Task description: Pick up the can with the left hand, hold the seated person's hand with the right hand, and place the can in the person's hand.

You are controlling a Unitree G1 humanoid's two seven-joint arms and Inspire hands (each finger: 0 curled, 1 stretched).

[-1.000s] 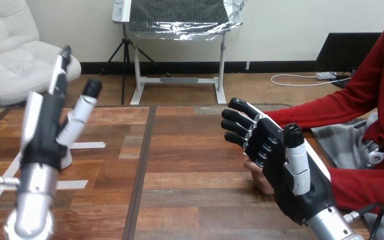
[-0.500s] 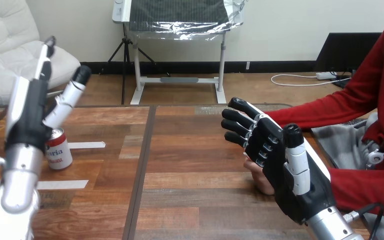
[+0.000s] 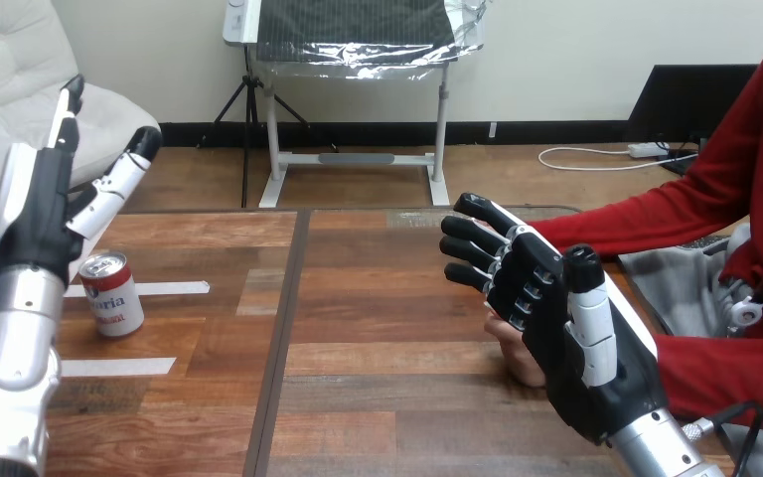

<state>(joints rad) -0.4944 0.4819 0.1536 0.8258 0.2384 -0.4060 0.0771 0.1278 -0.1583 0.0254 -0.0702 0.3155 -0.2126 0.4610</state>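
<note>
A red and white can (image 3: 111,293) stands upright on the wooden table (image 3: 378,328) at the left. My left hand (image 3: 35,214) is raised to the left of the can, apart from it, open with straight fingers pointing up. At the right, my right hand (image 3: 546,318) lies over the person's hand (image 3: 513,354), which shows only as a small part under my palm. The fingers of my right hand are open and straight. Red sleeves (image 3: 616,231) reach in from the right.
Strips of white tape (image 3: 164,289) lie on the table beside the can. The person's torso and other sleeve (image 3: 730,373) fill the right edge. A dark seam (image 3: 283,328) runs down the table's middle.
My left hand has swung to the left, uncovering the can that it hid a second ago. The right hand and the person's hand have not moved.
</note>
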